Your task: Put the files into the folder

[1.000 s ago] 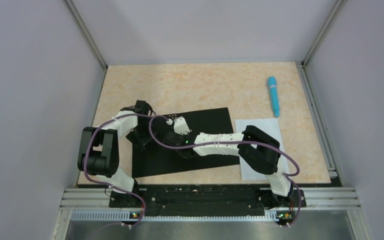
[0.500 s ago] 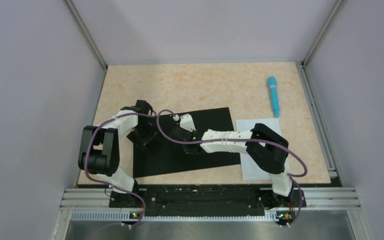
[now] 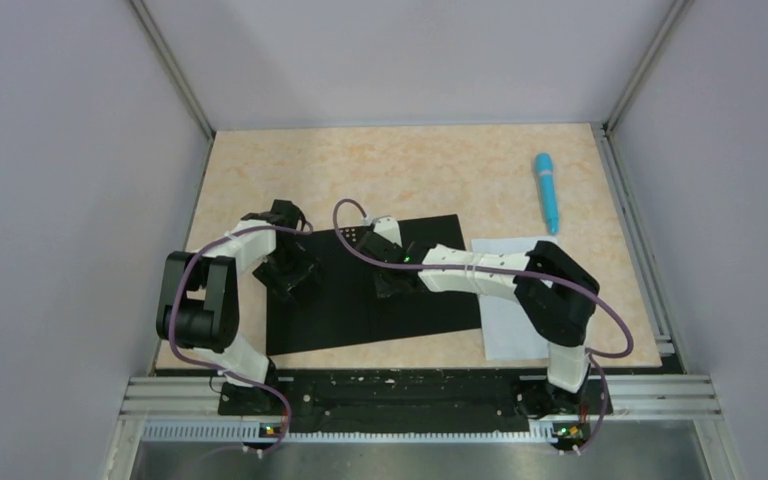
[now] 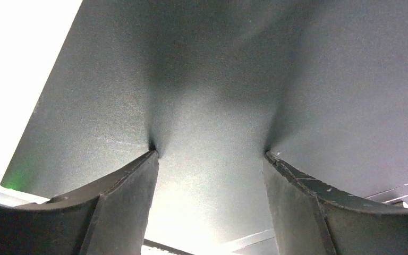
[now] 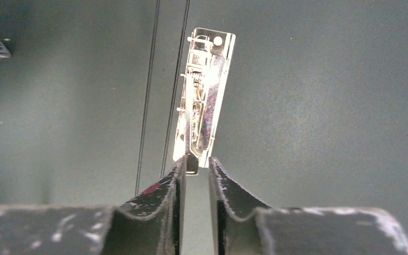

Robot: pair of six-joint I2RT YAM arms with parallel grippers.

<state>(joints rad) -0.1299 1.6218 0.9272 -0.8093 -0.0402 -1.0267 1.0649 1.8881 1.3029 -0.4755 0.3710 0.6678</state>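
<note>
The folder [image 3: 345,320] lies open on the table with its black inside up. My left gripper [image 3: 295,275] stands open on its left half, both fingertips touching the black surface [image 4: 207,79] with a wide gap between them [image 4: 210,154]. My right gripper [image 3: 388,288] is over the folder's middle. Its jaws stand a narrow gap apart [image 5: 196,162] at the near end of a shiny metal clip [image 5: 204,95] beside the spine creases; the clip's small tab sits at the tips, touching the left finger. The files, a white sheet [image 3: 500,325], lie right of the folder, partly under my right arm.
A blue microphone [image 3: 547,192] lies at the far right of the table, beyond the white sheet. Grey walls and metal rails enclose the tabletop on three sides. My right arm stretches across the folder's right half.
My right gripper has risen a little over the folder's middle, and its jaws have parted slightly. The left gripper has stayed in place, open.
</note>
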